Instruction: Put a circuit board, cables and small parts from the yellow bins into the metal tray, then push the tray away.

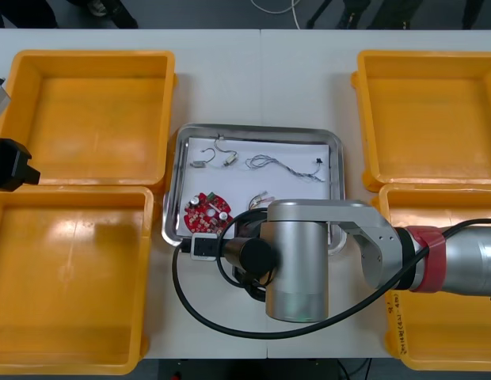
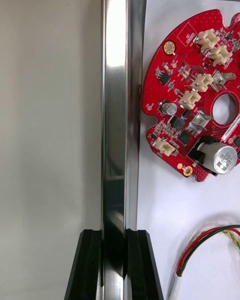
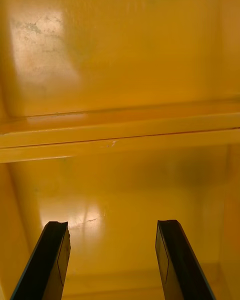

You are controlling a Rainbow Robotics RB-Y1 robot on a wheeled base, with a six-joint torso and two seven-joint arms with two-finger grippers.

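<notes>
Steel is what the right gripper [image 2: 114, 240] has hold of: its fingers stand either side of the tray's [image 1: 253, 129] near rim, clamped on that thin lip, with the arm reaching in from the right side of the table. The left gripper [image 3: 112, 225] hangs released over the left bins, fingers spread on nothing.

Loading looks done, so I take the push to be the step in hand — and the hold is the weak point. A narrow, shiny lip gives the pads little to bite, so they could slide along it or off it once the tray drags on the table. If the grip is off-centre, as the board [image 2: 192, 95] just beside the rim suggests, the tray may swivel and catch a bin [image 1: 95, 59] at its side. A jerky start could scatter the loose contents across the white lining.

Inside the tray lie the red board at the near left, a red-and-yellow cable [image 2: 210, 240] next to it, a thin cable [image 1: 281, 165] toward the far right and small parts [image 1: 202, 165] at the far left. The bins' floors look bare, though the arm hides part of the near right one.
</notes>
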